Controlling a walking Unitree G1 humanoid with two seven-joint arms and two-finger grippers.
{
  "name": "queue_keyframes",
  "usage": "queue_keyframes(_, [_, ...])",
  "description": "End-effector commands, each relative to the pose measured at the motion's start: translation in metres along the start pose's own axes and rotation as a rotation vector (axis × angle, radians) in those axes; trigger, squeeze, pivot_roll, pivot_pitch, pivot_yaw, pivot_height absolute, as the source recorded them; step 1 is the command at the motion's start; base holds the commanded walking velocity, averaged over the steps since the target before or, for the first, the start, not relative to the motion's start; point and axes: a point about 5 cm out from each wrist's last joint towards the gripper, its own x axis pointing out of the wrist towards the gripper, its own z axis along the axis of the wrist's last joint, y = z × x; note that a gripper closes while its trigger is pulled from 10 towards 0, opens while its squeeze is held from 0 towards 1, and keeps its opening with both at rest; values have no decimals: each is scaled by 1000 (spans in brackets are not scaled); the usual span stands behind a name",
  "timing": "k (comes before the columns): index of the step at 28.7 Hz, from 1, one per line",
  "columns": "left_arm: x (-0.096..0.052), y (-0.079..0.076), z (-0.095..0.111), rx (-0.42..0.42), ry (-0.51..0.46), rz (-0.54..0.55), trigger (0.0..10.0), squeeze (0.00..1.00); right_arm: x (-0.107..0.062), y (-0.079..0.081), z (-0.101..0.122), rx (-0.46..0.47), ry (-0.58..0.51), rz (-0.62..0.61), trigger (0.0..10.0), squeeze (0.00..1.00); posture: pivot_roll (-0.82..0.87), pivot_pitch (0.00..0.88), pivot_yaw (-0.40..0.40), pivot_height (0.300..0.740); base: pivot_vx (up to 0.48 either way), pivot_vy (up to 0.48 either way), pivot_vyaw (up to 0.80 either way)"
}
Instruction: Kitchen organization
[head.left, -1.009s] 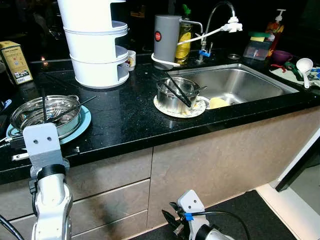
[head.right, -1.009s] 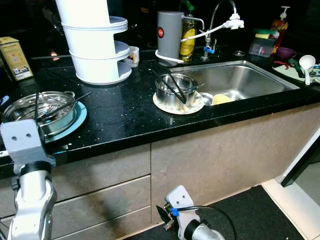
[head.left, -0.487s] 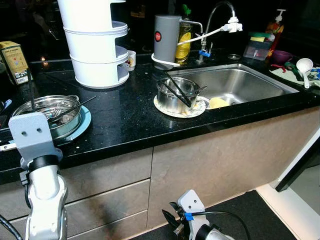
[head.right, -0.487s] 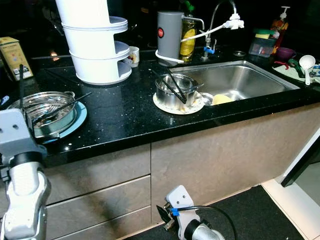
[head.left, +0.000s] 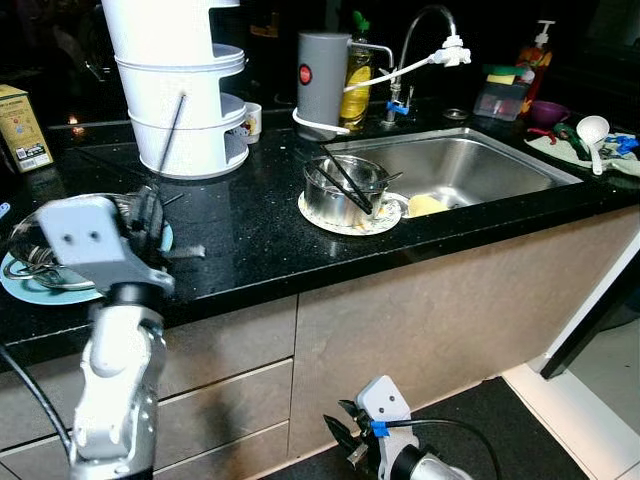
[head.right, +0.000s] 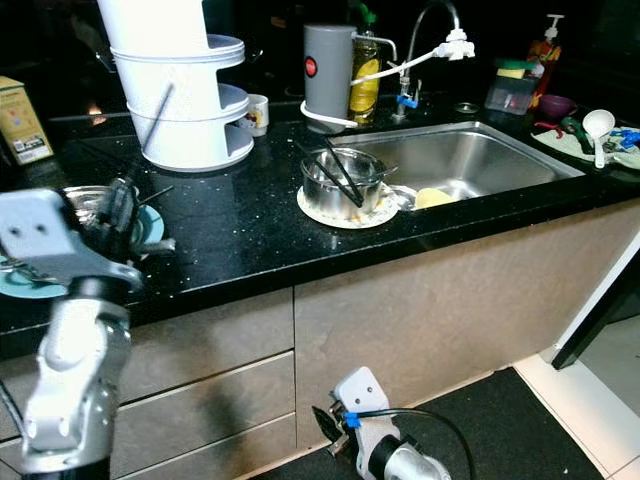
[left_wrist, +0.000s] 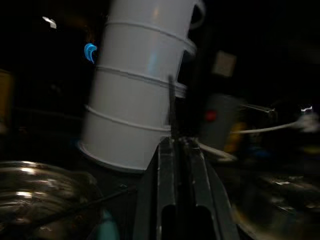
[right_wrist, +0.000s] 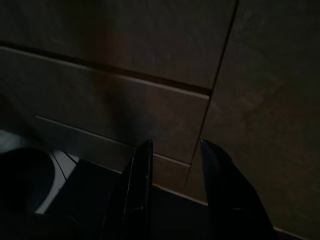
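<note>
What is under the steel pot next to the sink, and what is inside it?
The steel pot stands on a pale plate at the sink's edge. Dark utensils lean out of it. Its bottom contents are hidden by the wall.

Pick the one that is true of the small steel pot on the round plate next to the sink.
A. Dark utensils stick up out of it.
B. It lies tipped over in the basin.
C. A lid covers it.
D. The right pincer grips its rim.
A: the small steel pot stands upright on the round patterned plate on the black counter, with dark utensils leaning out of its open top.
</note>
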Motion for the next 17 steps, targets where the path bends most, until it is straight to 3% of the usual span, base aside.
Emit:
queue_keyframes(1, [-2, -2, -2, -109, 35, -88, 0, 0, 0, -1, 3, 8, -23, -2, 10000, 0, -32, 51, -49, 740, 0, 0, 0])
queue_keyframes(3, [-6, -4, 1, -250, 30, -170, 0, 0, 0, -1, 3, 2, -21, 3, 10000, 0, -34, 49, -50, 740, 0, 0, 0])
queue_keyframes(4, [-6, -4, 1, -250, 30, -170, 0, 0, 0, -1, 3, 2, -21, 3, 10000, 0, -34, 49, -50, 740, 0, 0, 0])
queue_keyframes(6, [-10, -6, 5, -391, 13, -223, 0, 0, 0, -1, 3, -1, -19, 4, 10000, 0, -35, 49, -53, 740, 0, 0, 0])
queue_keyframes(7, [-10, -6, 5, -391, 13, -223, 0, 0, 0, -1, 3, -1, -19, 4, 10000, 0, -35, 49, -53, 740, 0, 0, 0])
queue_keyframes(10, [-21, -6, 2, -586, 58, -296, 0, 0, 1, -2, 5, 30, -41, -9, 10000, 0, -35, 49, -53, 740, 0, 0, 0])
queue_keyframes(12, [-25, -5, -1, -626, 93, -324, 0, 0, 2, -3, 7, 52, -54, -18, 10000, 0, -36, 48, -48, 740, 0, 0, 0])
queue_keyframes(13, [-37, -2, -15, -595, 197, -361, 0, 0, 3, -7, 11, 116, -82, -48, 10000, 0, -38, 50, -49, 740, 0, 0, 0])
queue_keyframes(17, [-50, 3, -28, -559, 294, -388, 0, 0, 4, -10, 18, 215, -121, -78, 10000, 0, -40, 53, -49, 740, 0, 0, 0])
